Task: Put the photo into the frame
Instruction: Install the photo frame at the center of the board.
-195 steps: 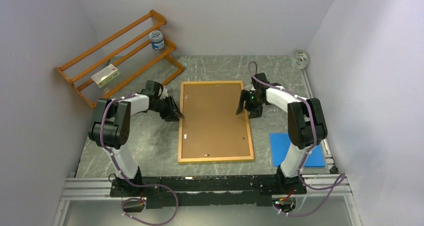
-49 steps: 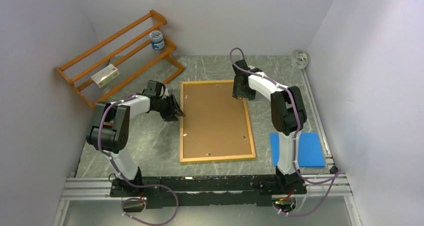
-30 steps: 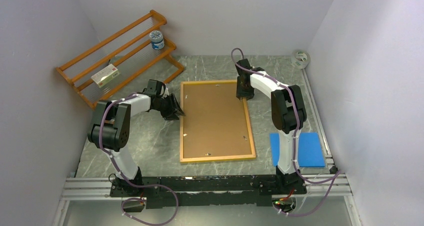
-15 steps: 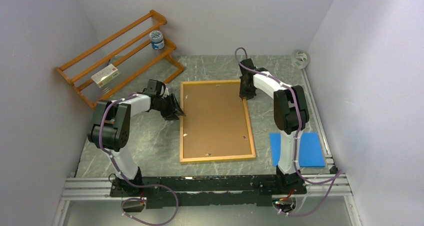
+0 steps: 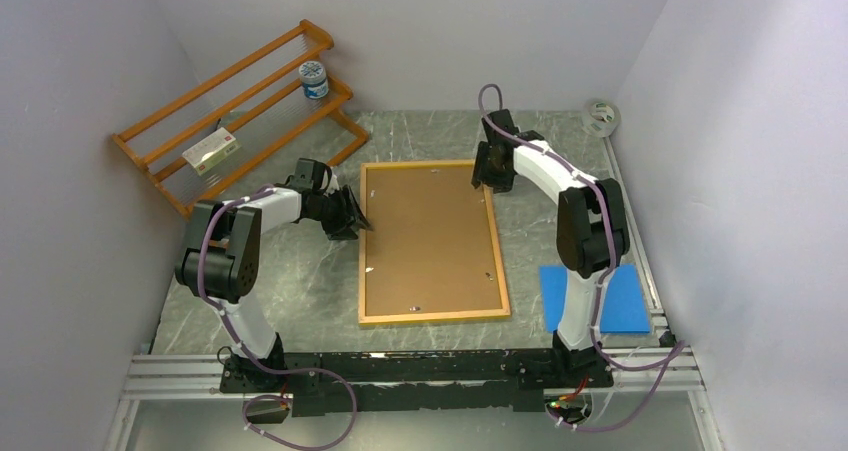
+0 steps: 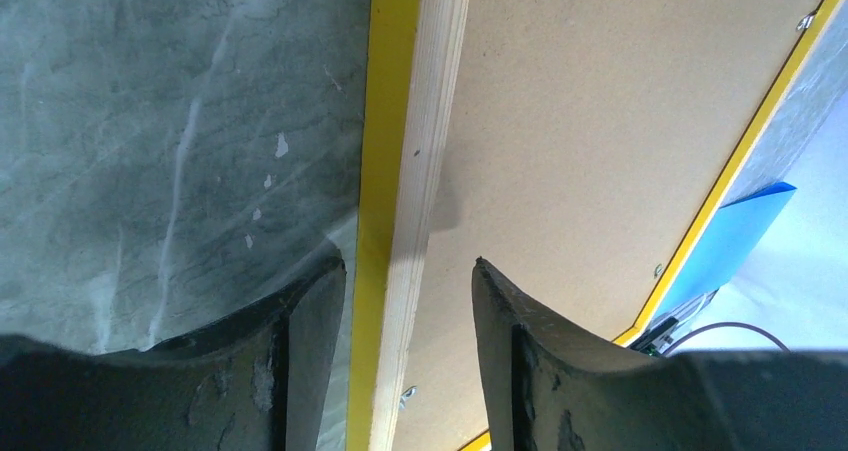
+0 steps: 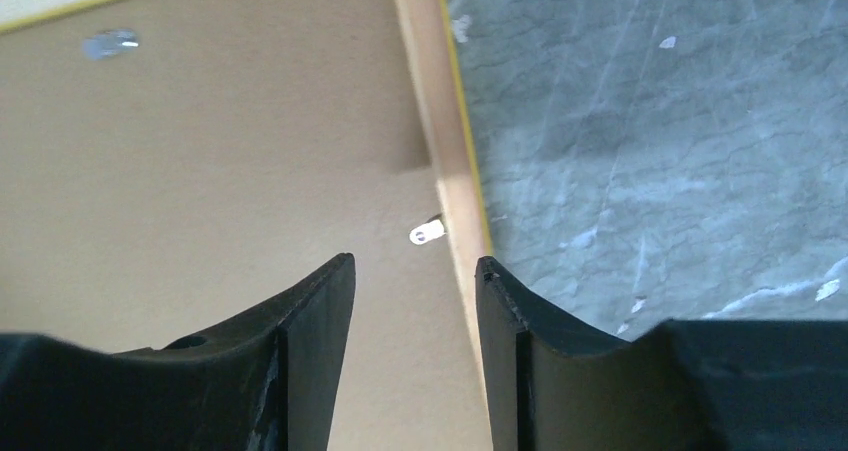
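The frame [image 5: 362, 261] lies face down on the table, its brown backing board [image 5: 430, 236] up. The photo does not show in any view. My left gripper [image 5: 358, 221] is open at the frame's left rail. In the left wrist view [image 6: 408, 271] its fingers straddle the yellow and wood rail [image 6: 420, 121] with gaps on both sides. My right gripper [image 5: 487, 181] is open over the frame's far right corner. In the right wrist view [image 7: 415, 261] it hangs above the right rail [image 7: 430, 91] and a small metal tab [image 7: 427, 233].
An orange slatted rack [image 5: 235, 111] stands at the back left with a jar [image 5: 314, 79] and a small box [image 5: 210, 151] on it. A tape roll [image 5: 601, 117] lies at the back right. A blue sheet [image 5: 620, 296] lies by the right arm's base.
My right gripper has moved from the middle of the frame's right rail up to its far right corner. The frame has turned slightly. My left gripper has stayed at the left rail.
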Robot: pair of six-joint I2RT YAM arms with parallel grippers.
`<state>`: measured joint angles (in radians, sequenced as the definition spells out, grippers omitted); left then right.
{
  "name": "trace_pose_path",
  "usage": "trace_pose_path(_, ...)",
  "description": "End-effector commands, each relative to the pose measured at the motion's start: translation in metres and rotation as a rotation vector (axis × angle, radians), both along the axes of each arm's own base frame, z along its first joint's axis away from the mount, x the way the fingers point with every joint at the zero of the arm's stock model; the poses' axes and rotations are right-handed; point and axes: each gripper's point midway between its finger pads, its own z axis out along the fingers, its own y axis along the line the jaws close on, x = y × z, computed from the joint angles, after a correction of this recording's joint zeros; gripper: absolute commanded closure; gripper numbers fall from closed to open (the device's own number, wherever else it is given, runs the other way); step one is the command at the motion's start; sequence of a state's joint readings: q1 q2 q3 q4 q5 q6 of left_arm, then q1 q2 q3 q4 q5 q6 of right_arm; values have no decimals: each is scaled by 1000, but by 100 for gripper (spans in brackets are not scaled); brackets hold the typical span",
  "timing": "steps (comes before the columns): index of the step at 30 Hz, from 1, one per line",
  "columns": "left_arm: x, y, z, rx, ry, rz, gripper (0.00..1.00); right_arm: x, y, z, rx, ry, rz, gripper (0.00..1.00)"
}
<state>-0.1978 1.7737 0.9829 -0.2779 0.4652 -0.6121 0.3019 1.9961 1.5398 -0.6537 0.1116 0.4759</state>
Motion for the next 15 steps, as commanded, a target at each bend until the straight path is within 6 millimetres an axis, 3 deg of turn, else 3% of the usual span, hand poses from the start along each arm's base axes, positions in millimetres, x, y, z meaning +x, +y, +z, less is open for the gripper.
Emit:
trace_pose_path(1,9,8,8,43,-45,5,43,14,36,56,210,-124,-3,49)
trace_pose_path(8,25,14,12,67,-70,20,43,19,129,66,589,-167,48,56)
trace_pose_path(15,37,14,9,74,-97,2,45,23,204,48,741,-113,70,58)
